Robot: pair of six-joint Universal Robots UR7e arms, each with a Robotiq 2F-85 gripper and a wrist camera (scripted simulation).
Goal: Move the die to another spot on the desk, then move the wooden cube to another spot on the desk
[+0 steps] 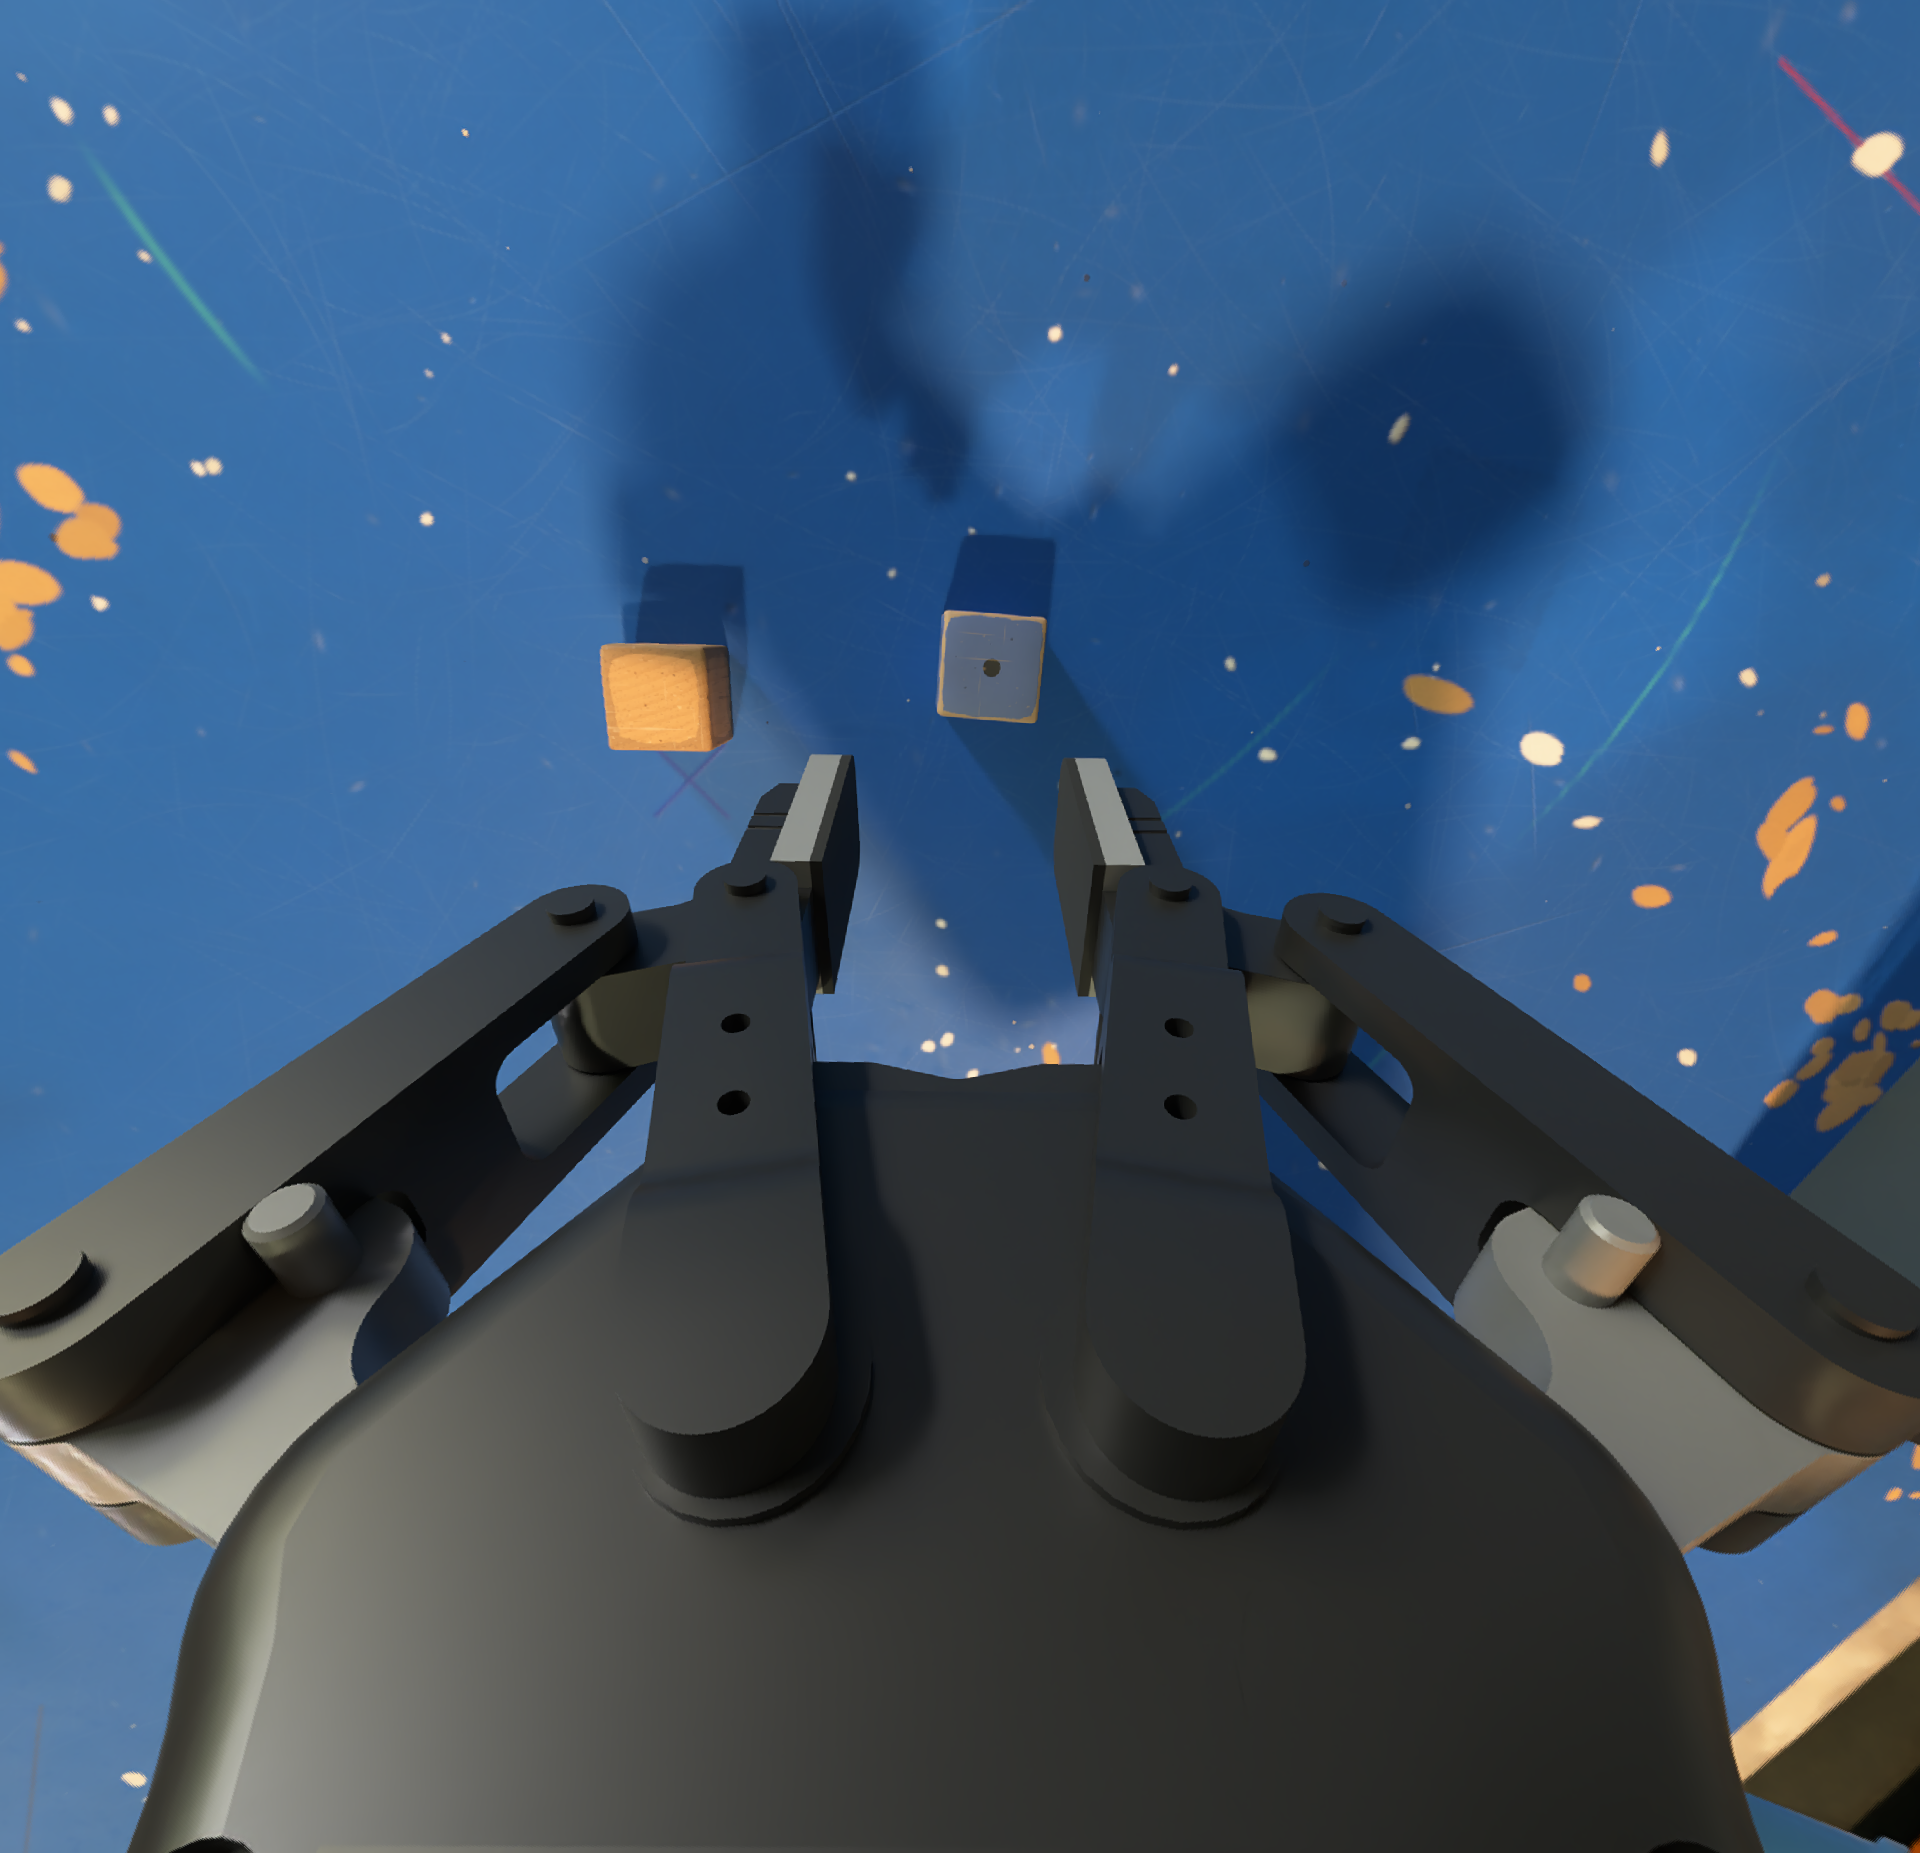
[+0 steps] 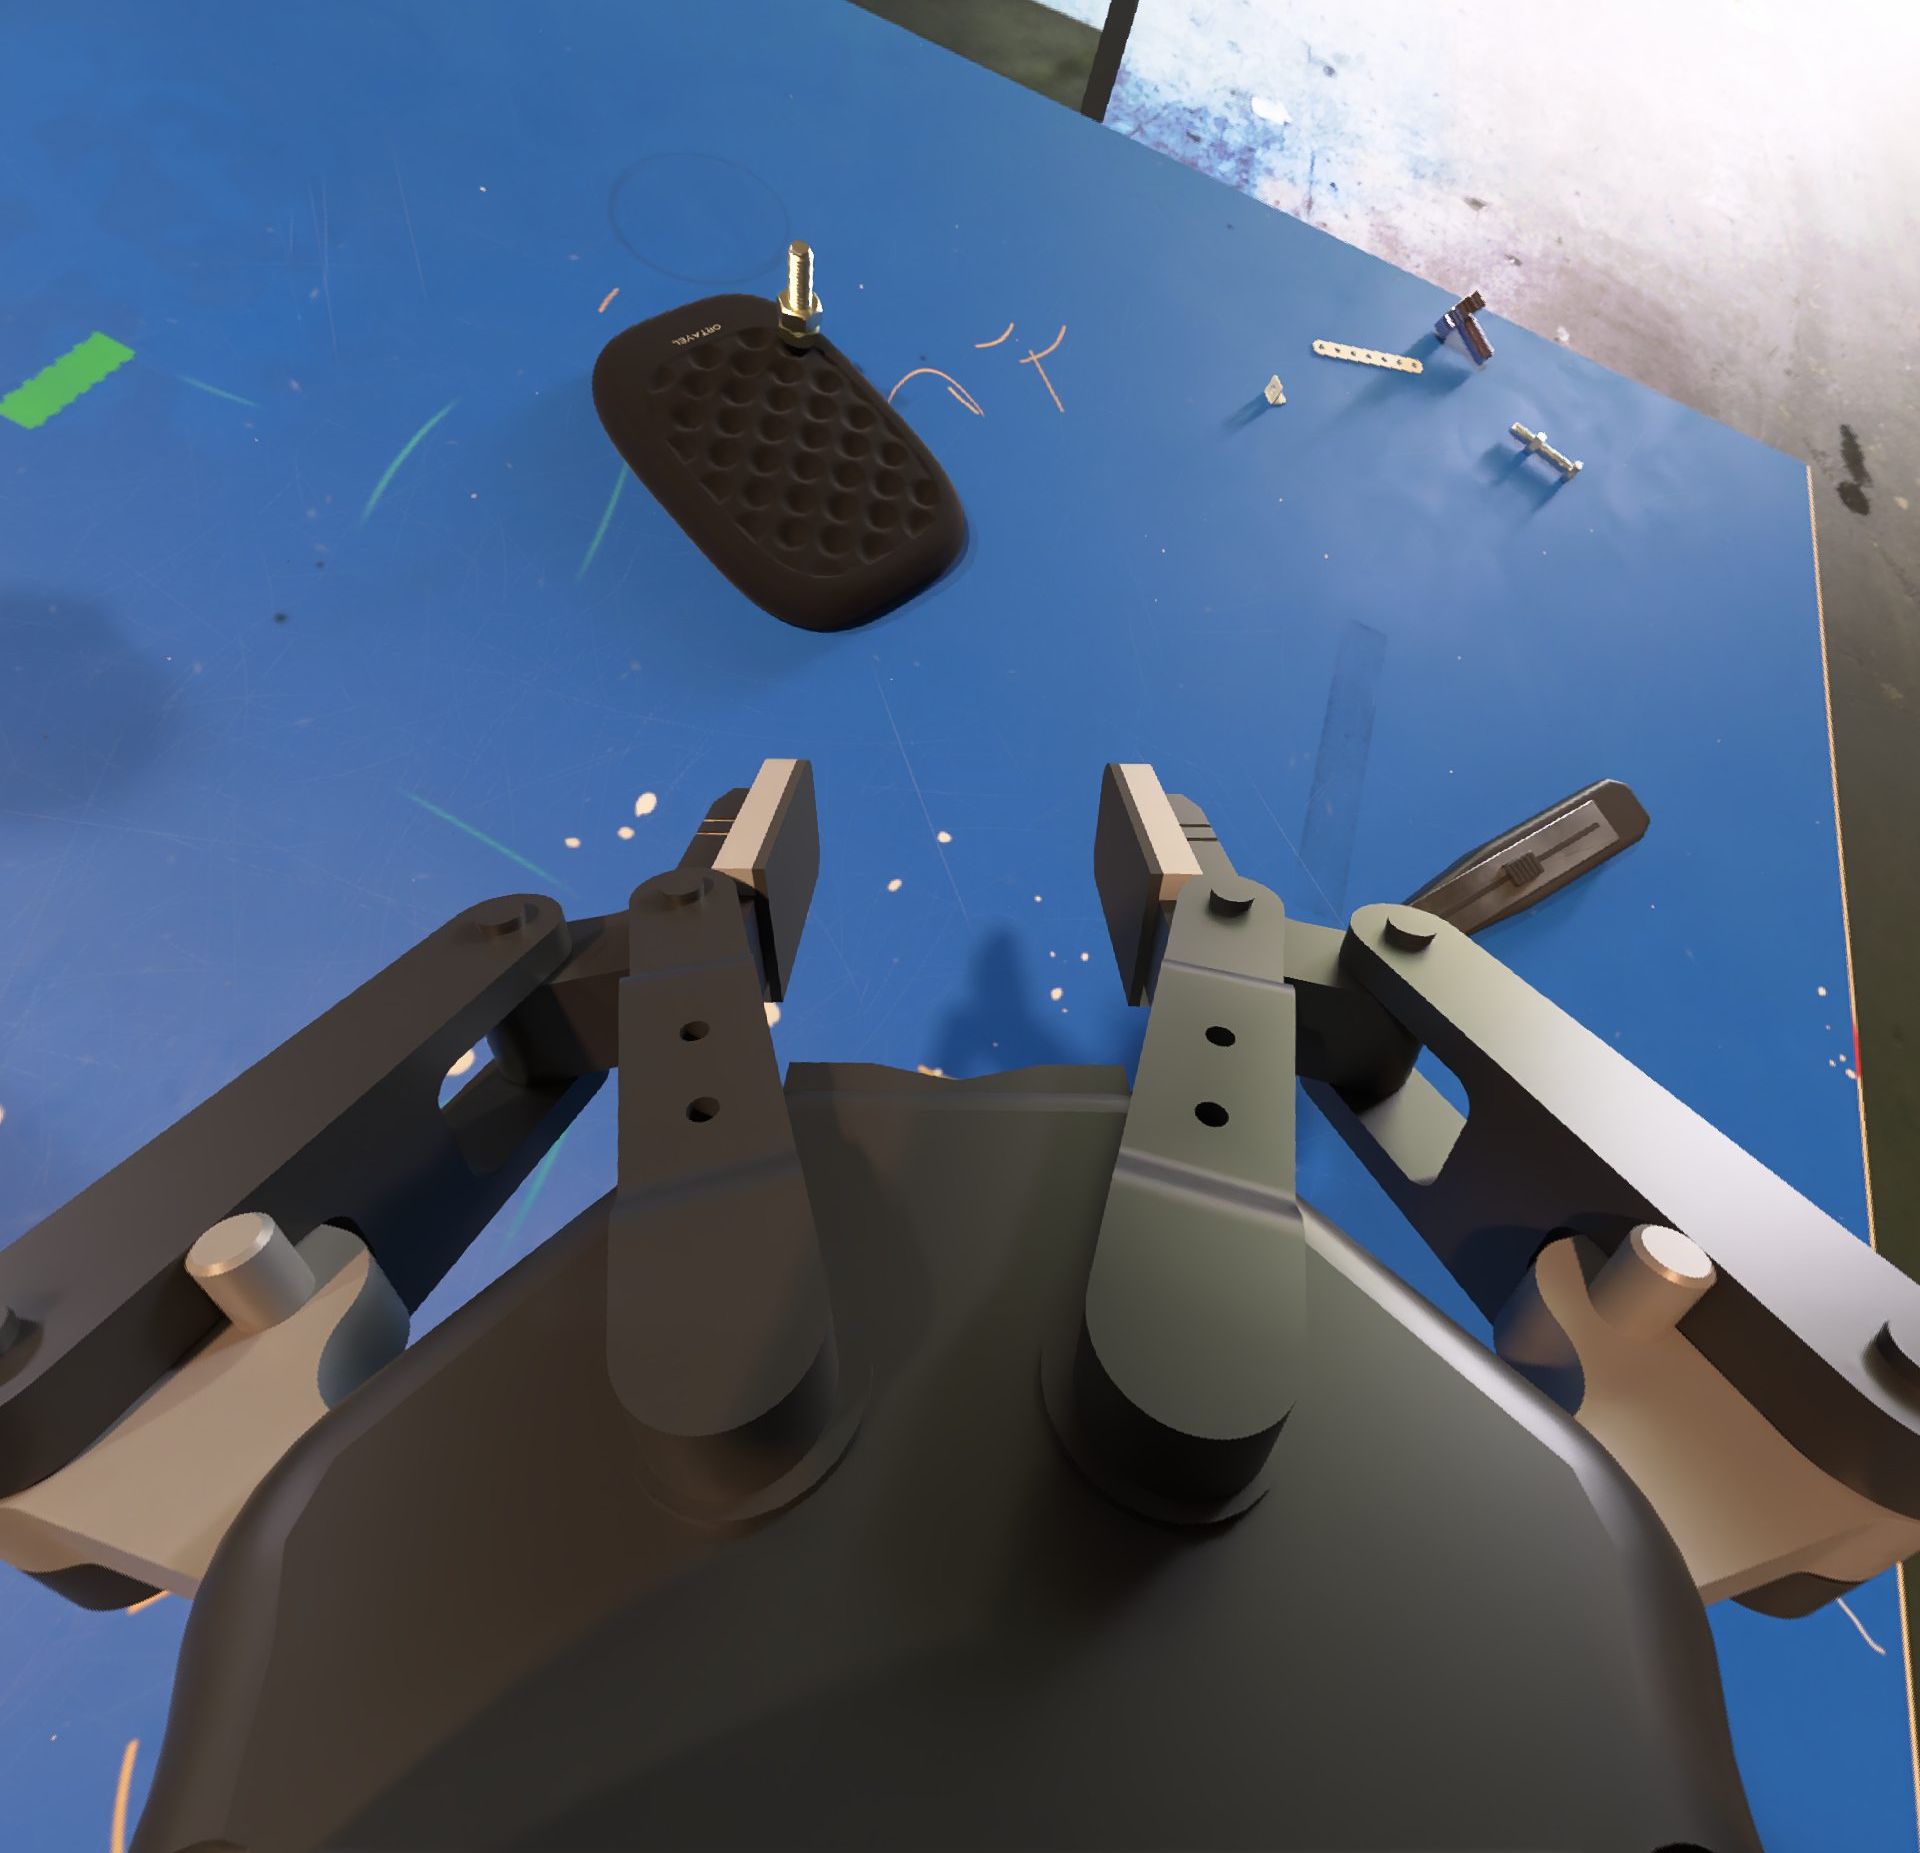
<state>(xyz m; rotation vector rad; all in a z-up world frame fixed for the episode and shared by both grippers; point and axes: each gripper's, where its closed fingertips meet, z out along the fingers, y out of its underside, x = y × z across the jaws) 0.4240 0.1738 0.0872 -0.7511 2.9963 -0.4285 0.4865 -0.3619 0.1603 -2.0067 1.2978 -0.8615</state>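
In the left wrist view a pale die [image 1: 990,667] with one dark pip on its top face sits on the blue desk [image 1: 416,868], just ahead of my left gripper [image 1: 961,795]. A wooden cube [image 1: 666,697] sits to the die's left, apart from it. My left gripper is open and empty, above the desk, its fingers short of the die. My right gripper [image 2: 961,801] is open and empty over bare desk in the right wrist view; neither die nor cube shows there.
In the right wrist view a black dimpled pad [image 2: 779,463] lies ahead with a brass bolt [image 2: 799,291] standing at its far edge. A dark utility knife [image 2: 1527,853] lies right of the fingers. Small metal parts [image 2: 1366,357] lie near the desk's far right edge [image 2: 1829,764].
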